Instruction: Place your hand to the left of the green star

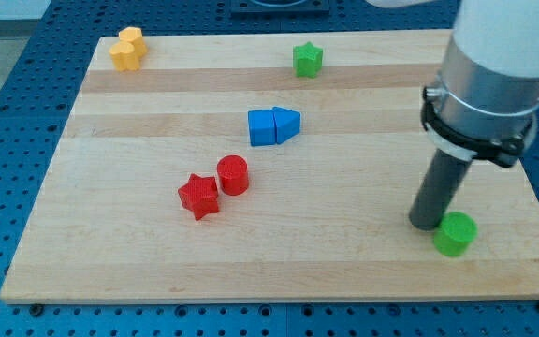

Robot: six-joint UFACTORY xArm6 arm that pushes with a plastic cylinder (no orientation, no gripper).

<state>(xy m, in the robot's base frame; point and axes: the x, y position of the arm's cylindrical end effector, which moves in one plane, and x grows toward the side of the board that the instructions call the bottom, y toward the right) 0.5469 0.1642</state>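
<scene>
The rod has no claw; its tip (428,225) sits near the board's right edge, touching the green cylinder (455,233). Green star (308,60) waits at the top edge; the blue block (274,125) near the path risks a knock.

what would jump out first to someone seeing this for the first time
The big grey arm at the view's right, my tip resting just left of a green cylinder. Then the blue block mid-board, and the green star far off near the view's top.
</scene>
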